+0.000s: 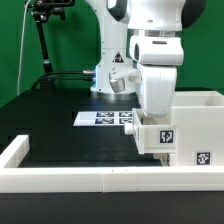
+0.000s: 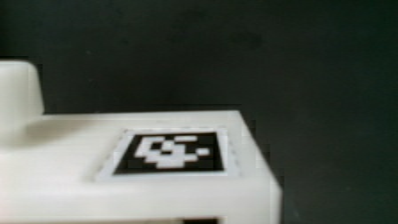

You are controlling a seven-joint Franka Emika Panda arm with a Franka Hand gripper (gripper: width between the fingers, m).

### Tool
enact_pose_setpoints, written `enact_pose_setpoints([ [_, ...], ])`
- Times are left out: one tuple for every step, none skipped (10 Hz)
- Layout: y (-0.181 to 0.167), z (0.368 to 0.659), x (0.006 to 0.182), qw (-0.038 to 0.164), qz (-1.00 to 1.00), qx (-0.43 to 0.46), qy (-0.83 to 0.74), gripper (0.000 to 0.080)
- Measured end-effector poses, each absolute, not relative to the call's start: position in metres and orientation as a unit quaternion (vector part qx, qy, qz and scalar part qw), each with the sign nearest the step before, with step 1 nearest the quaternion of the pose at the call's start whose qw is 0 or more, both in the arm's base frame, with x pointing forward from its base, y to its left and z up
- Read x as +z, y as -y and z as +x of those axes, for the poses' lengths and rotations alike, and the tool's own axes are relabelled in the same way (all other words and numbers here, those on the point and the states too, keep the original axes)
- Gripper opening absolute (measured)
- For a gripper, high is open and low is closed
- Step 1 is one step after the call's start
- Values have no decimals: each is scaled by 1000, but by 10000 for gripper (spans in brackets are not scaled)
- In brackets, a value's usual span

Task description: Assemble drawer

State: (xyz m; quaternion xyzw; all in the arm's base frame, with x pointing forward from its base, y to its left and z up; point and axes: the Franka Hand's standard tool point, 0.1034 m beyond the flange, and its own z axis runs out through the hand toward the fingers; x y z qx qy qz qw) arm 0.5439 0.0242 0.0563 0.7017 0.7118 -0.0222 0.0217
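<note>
In the exterior view the white hollow housing (image 1: 200, 112) stands at the right, with a square tag low on its front. A small white tray (image 1: 163, 138) with a tag on its face sits against the housing's left side. My gripper (image 1: 150, 122) comes down right over this tray; its fingers are hidden behind the hand and the tray. In the wrist view a white part with a black-and-white tag (image 2: 169, 152) fills the lower frame very close up. A raised white part (image 2: 18, 92) stands beside it. No fingers show there. The second tray shows partly, below the first one.
A long low white wall (image 1: 70, 180) edges the table at the front and the exterior view's left. The marker board (image 1: 103, 118) lies flat on the black table (image 1: 60, 110) behind the tray. The arm's base (image 1: 108, 80) and a black camera stand (image 1: 42, 40) are at the back.
</note>
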Motion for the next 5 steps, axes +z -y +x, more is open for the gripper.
enact_pose_setpoints([
  [-24,544,56,22,702,-22,-712,42],
  [-24,544,56,22,702,-22,-711,242],
  [-24,544,57,22,703,-22,-711,242],
  [-24,546,64,27,707,-18,-706,424],
  [-24,548,73,31,707,-16,-706,424],
])
